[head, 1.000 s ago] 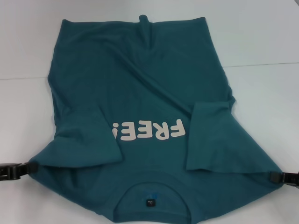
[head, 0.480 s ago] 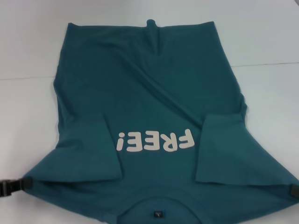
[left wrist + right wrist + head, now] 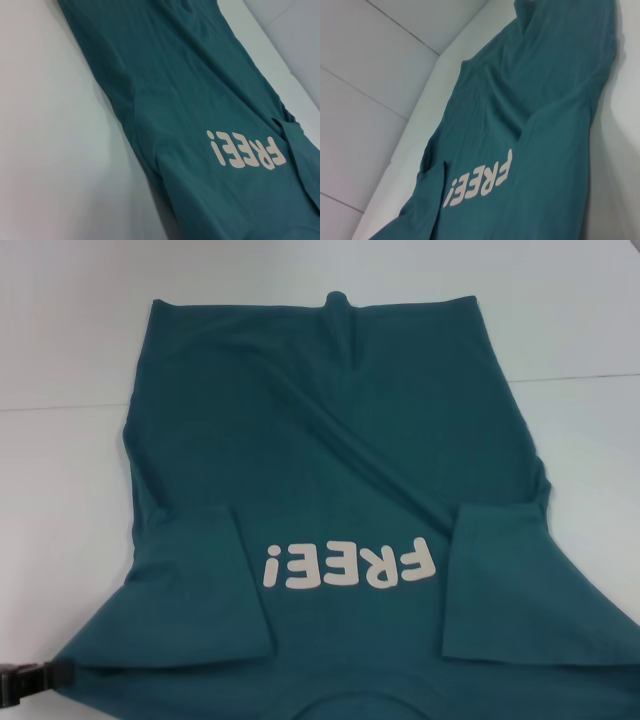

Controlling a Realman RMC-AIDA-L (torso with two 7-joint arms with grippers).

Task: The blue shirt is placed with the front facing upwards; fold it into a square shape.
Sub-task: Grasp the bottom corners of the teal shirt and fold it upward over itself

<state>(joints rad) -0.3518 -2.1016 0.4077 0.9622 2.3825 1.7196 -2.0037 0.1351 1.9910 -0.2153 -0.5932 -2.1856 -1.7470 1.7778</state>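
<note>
Head view showed you the blue shirt (image 3: 330, 490) spread front-up on the white table (image 3: 60, 490), hem at the far side and the collar end nearest the robot, running off the near edge of the picture. The cream "FREE!" lettering (image 3: 348, 566) read upside down from the robot's side. Both short sleeves were folded inward onto the chest: the left sleeve (image 3: 205, 590) lay just beside the exclamation mark, the right sleeve (image 3: 515, 585) just beside the F. A long diagonal crease ran from the far hem toward the right sleeve, and a small bump of cloth stood up at the middle of the hem.

You had the left gripper (image 3: 45, 678) at the shirt's near left corner, its dark tip touching the cloth at the shoulder; whether it was closed on the fabric I could not tell. Your right gripper was out of view in the current head view.

From the left wrist you saw the shirt (image 3: 200, 100) with its lettering (image 3: 246, 152) on the table (image 3: 50, 150). The right wrist showed the same cloth (image 3: 540, 125) and lettering (image 3: 479, 184).
</note>
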